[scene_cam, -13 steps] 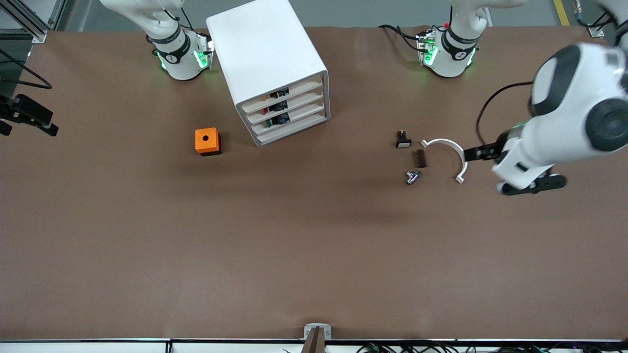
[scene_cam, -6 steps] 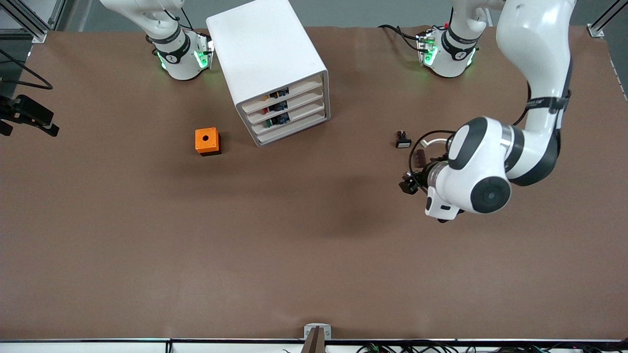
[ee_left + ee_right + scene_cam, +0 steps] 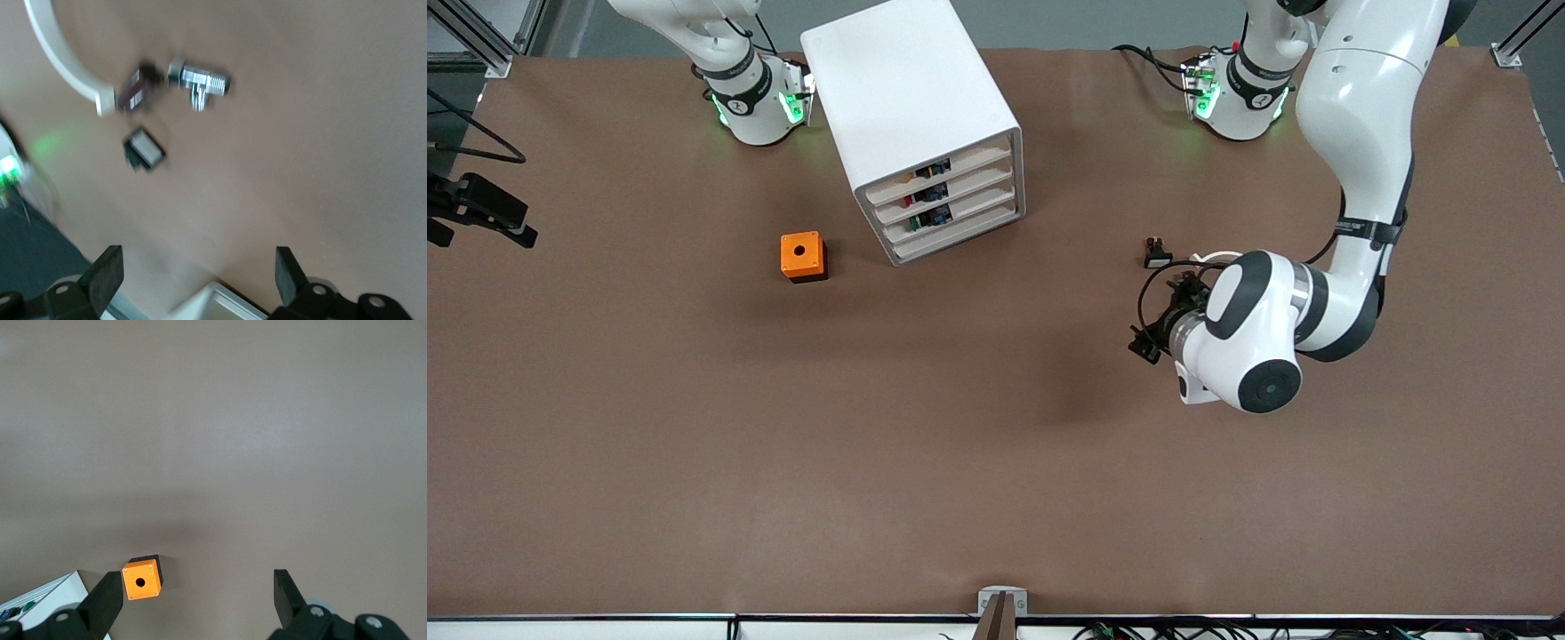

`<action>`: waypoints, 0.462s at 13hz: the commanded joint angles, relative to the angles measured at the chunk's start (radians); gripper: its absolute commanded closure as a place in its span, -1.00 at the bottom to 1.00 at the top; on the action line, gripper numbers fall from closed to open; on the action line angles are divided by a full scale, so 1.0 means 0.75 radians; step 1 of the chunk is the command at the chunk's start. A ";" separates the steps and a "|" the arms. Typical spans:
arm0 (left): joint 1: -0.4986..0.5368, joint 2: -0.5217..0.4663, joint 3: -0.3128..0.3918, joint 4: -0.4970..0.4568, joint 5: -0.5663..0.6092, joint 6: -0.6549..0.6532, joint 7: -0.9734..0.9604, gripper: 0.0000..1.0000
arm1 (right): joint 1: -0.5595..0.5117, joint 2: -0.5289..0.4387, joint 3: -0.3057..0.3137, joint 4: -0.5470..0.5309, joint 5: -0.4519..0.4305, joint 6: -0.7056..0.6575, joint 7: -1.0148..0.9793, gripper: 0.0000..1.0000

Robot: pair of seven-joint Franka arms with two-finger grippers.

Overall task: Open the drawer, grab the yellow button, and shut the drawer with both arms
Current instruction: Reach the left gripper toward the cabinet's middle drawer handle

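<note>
The white cabinet (image 3: 911, 98) stands near the right arm's base, and a corner of it shows in the right wrist view (image 3: 40, 603). Its top drawer (image 3: 969, 162) is shut. The button (image 3: 925, 171) lies inside it, showing as small orange, black and blue bits. My left gripper (image 3: 1143, 342) is open and empty over the table, beside the small parts; its own view (image 3: 195, 277) shows spread fingers and a white corner between them. My right gripper (image 3: 197, 597) is open and empty, high over the table near the orange cube. It shows in the front view.
The orange cube with a hole (image 3: 802, 256) sits beside the cabinet (image 3: 141, 579). A black white-faced button (image 3: 1158, 256) (image 3: 143, 150), a brown block (image 3: 133, 93), a chrome fitting (image 3: 199, 81) and a white arc (image 3: 60, 57) lie under the left arm. The black gripper hangs at the right arm's end.
The left arm has swung in from its end of the table toward the middle. Its gripper now hangs over the small parts and the arm hides the chrome fitting in the front view.
</note>
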 commanded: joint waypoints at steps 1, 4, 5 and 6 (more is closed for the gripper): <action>-0.070 0.036 0.004 0.033 -0.180 0.036 -0.359 -0.99 | 0.000 -0.019 0.004 -0.020 0.014 0.016 0.009 -1.00; -0.109 0.058 0.002 0.031 -0.401 0.065 -0.797 -0.98 | -0.009 -0.019 0.006 -0.020 0.014 0.009 0.009 -1.00; -0.117 0.058 0.002 0.029 -0.531 0.065 -0.893 -0.97 | -0.004 -0.019 0.006 -0.020 0.014 0.011 0.009 -1.00; -0.120 0.073 0.004 0.023 -0.688 0.065 -1.003 -0.95 | -0.002 -0.019 0.006 -0.020 0.014 0.014 0.009 -1.00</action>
